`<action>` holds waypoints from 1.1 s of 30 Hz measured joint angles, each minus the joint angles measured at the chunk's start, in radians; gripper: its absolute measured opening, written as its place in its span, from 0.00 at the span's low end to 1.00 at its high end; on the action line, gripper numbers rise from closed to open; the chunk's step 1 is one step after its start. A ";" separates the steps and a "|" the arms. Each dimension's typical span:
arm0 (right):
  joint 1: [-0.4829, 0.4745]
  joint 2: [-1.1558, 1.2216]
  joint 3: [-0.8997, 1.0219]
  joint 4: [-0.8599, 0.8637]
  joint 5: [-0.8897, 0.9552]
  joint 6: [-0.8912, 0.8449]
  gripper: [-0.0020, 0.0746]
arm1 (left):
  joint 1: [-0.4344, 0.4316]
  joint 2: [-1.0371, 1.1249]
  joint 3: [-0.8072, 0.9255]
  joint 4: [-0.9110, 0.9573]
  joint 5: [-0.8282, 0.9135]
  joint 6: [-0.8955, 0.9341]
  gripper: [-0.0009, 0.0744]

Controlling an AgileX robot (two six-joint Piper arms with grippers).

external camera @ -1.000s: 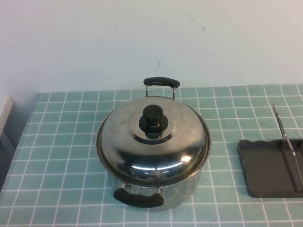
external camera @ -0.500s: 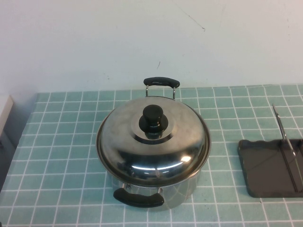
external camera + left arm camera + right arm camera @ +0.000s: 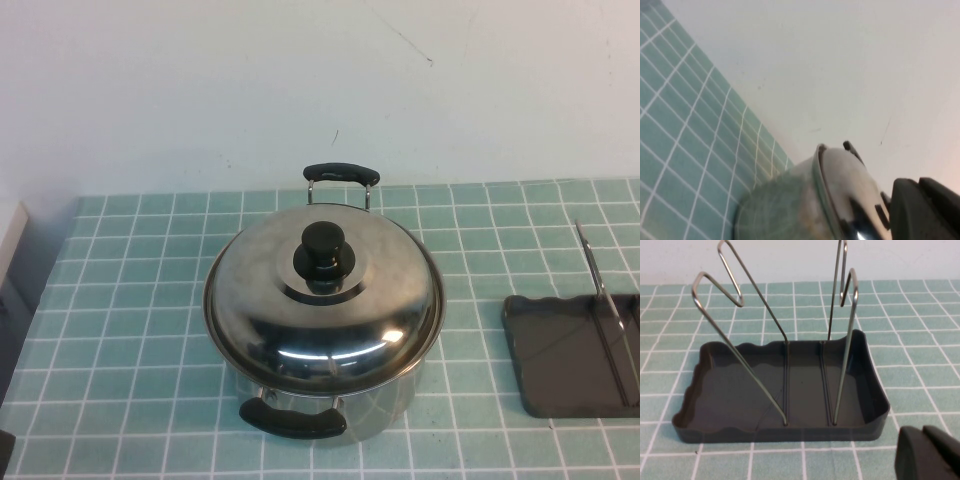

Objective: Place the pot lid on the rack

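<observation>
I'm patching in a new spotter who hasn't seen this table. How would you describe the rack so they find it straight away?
On the green tiled table, look right of the steel pot that still wears the pot lid. There lies the rack: a flat dark tray with wavy edges and thin upright wire loops, the only dark, unshiny piece. The right gripper hangs near it; the left gripper is beside the pot.
</observation>
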 joint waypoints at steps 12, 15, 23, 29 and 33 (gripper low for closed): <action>0.000 0.000 0.000 0.000 0.000 0.000 0.02 | -0.008 0.064 -0.092 0.070 0.024 0.313 0.01; 0.000 0.000 0.000 0.000 0.000 0.000 0.02 | -0.008 0.185 -0.217 0.097 0.125 0.498 0.01; 0.000 0.000 0.000 0.000 0.000 0.000 0.02 | -0.025 0.571 -0.504 -0.013 0.293 0.978 0.01; 0.000 0.000 0.000 0.000 0.000 0.000 0.02 | -0.111 0.794 -0.579 -0.314 0.364 1.405 0.01; 0.000 0.000 0.000 0.000 0.000 0.000 0.02 | -0.208 0.880 -0.583 -0.500 0.353 1.691 0.01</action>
